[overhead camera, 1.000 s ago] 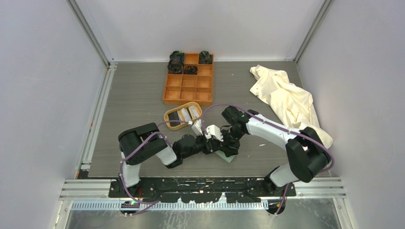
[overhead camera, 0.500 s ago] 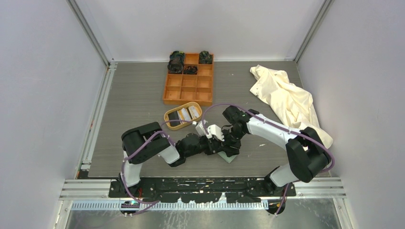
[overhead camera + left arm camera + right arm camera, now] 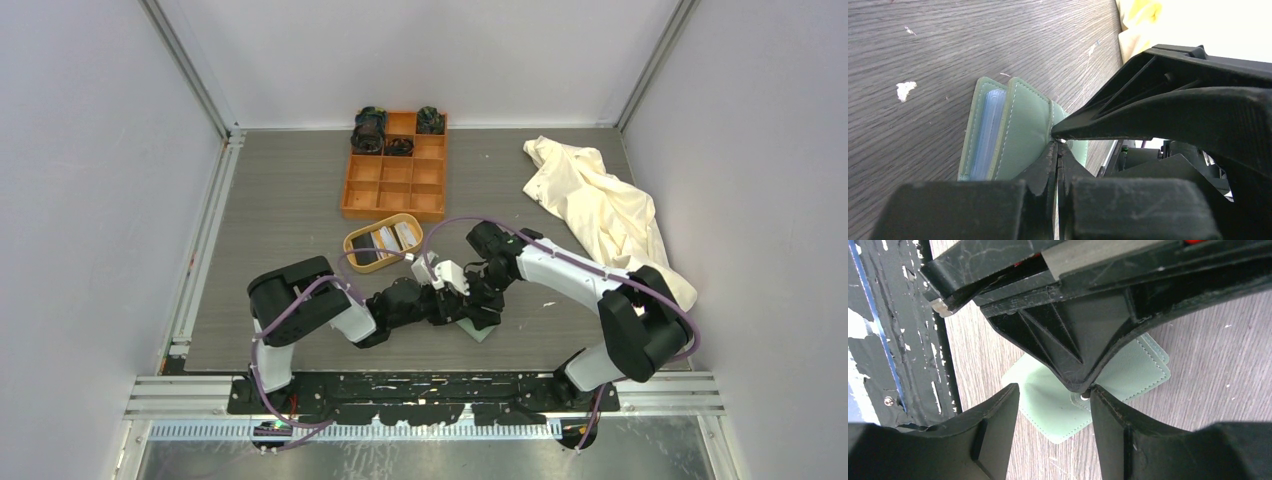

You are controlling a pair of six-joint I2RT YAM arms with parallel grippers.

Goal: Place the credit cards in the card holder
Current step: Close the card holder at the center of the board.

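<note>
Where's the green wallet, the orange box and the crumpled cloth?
card holder (image 3: 1023, 125), left wrist view, on its green outer flap.
orange box (image 3: 396, 197), top view, on an empty compartment.
cloth (image 3: 600, 205), top view, on its crumpled middle.

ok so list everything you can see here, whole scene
card holder: one, sage green, on the table near the front, under both claws
credit cards: at least three, white and dark, in the oval tray
oval tray: one, tan, mid-table, in front of the orange box
orange box: one, twelve compartments, back centre
dark items: about three, black, back row of the box, too small to identify
cloth: one, cream, crumpled, back right
table: one, grey wood grain
left claw: one, black, shut, tips at the card holder's edge
right claw: one, black, open, over the card holder
</note>
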